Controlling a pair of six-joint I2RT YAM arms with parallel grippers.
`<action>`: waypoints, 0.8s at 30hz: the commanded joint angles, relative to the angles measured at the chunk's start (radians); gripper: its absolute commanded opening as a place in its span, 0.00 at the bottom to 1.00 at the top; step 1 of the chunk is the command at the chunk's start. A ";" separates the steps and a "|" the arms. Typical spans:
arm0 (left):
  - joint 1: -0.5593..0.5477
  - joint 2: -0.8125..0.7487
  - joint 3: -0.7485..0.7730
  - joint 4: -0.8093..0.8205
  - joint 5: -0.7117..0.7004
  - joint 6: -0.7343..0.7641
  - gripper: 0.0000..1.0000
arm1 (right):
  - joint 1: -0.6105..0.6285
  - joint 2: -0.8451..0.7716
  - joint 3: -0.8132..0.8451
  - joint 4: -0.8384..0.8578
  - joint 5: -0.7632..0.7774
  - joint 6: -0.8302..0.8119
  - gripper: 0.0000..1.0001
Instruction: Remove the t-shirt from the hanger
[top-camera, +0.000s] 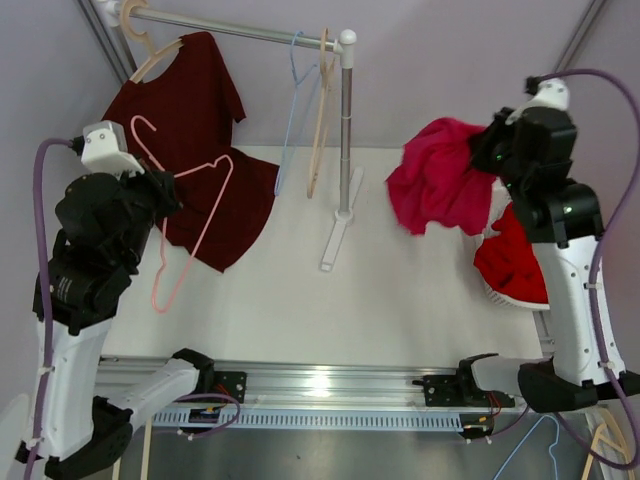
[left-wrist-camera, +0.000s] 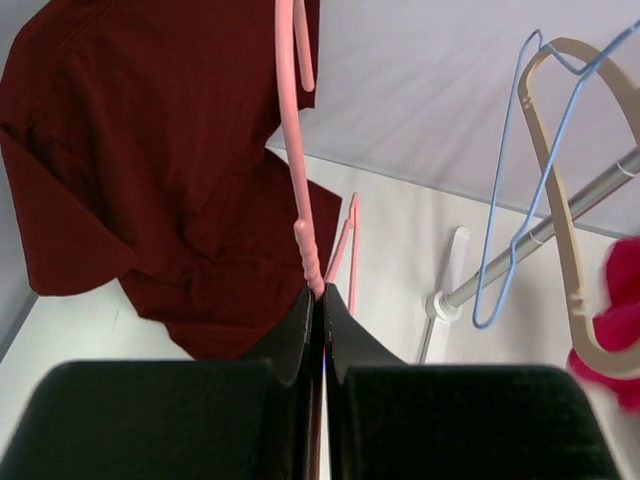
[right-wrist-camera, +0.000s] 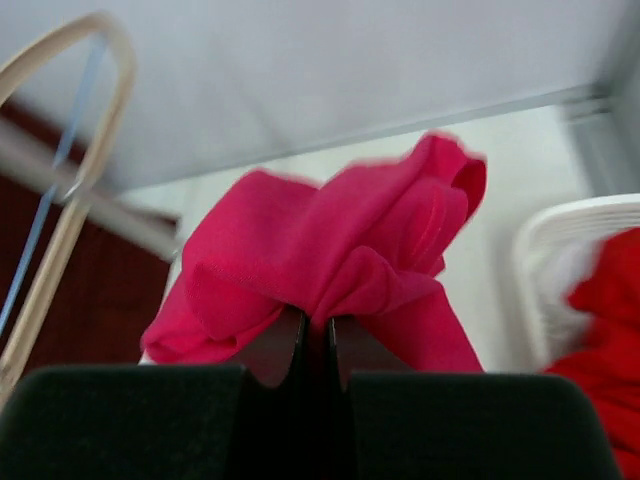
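Note:
My left gripper (top-camera: 172, 195) is shut on a bare pink wire hanger (top-camera: 200, 232), held up in front of the rack; the left wrist view shows the jaws (left-wrist-camera: 323, 292) pinching its stem (left-wrist-camera: 300, 190). My right gripper (top-camera: 483, 150) is shut on a bunched magenta t-shirt (top-camera: 445, 190), which hangs free in the air at the right, off any hanger. In the right wrist view the cloth (right-wrist-camera: 340, 250) bulges above the closed jaws (right-wrist-camera: 318, 320).
A dark red t-shirt (top-camera: 190, 110) hangs on a wooden hanger (top-camera: 150, 55) at the left end of the rack bar (top-camera: 250, 30). A blue hanger (top-camera: 292, 100) and a wooden hanger (top-camera: 322, 110) hang by the rack post (top-camera: 347, 130). A white basket (top-camera: 495, 293) with red clothes stands at right.

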 joint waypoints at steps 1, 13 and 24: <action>0.100 0.031 0.077 0.052 0.174 0.015 0.01 | -0.185 0.037 0.135 -0.104 -0.097 -0.048 0.00; 0.158 0.317 0.333 0.114 0.331 0.014 0.01 | -0.608 0.077 0.149 -0.100 -0.106 0.022 0.00; 0.158 0.590 0.603 0.171 0.443 0.071 0.01 | -0.707 0.036 -0.535 0.210 0.098 0.237 0.00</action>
